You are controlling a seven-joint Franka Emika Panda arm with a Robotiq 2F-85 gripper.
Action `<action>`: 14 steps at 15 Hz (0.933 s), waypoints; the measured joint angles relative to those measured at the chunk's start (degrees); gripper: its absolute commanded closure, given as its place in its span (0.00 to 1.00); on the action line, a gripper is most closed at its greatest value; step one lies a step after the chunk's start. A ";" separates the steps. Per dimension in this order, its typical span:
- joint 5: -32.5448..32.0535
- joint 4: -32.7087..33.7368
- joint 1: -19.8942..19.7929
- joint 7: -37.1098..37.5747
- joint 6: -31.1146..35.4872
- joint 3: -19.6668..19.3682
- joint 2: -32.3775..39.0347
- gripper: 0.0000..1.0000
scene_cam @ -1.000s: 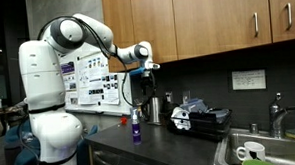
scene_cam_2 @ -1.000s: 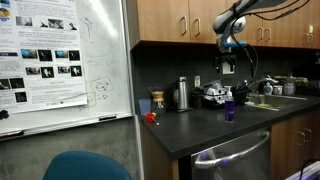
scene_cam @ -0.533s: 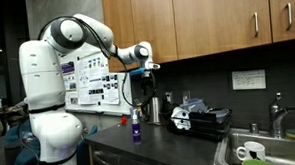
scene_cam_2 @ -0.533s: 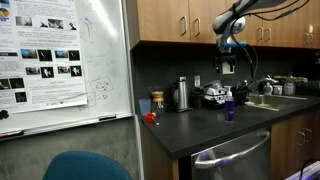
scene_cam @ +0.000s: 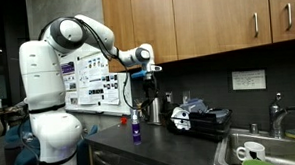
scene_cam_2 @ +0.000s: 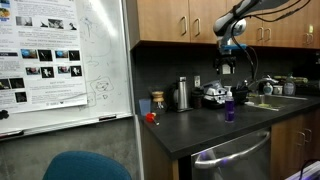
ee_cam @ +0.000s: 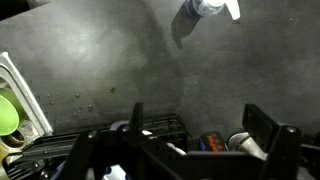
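Observation:
My gripper [scene_cam: 149, 76] hangs high above the dark countertop [scene_cam: 180, 146], in front of the wooden upper cabinets; it also shows in an exterior view [scene_cam_2: 228, 64]. In the wrist view its two fingers [ee_cam: 200, 125] are spread apart with nothing between them. A purple spray bottle with a white top [scene_cam: 135, 126] stands on the counter below and a little to the side of the gripper; it shows in both exterior views [scene_cam_2: 228, 105] and at the top of the wrist view [ee_cam: 208, 8]. Nothing touches the gripper.
A black dish rack [scene_cam: 202, 120] with items stands near the sink [scene_cam: 256, 150] with a cup and a faucet. A steel thermos [scene_cam_2: 181, 93], a small jar [scene_cam_2: 157, 102] and a red object [scene_cam_2: 150, 118] sit by the back wall. A whiteboard [scene_cam_2: 60, 60] stands at the counter's end.

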 measured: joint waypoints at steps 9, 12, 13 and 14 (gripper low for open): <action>1.02 -5.00 -1.83 -0.12 4.79 -2.58 -0.38 0.00; 1.29 -9.56 -2.82 -0.34 7.37 -3.96 -0.91 0.00; 1.33 -10.96 -3.11 -0.40 8.31 -4.35 -1.07 0.00; 1.43 -12.26 -3.35 -0.38 9.20 -4.67 -1.22 0.00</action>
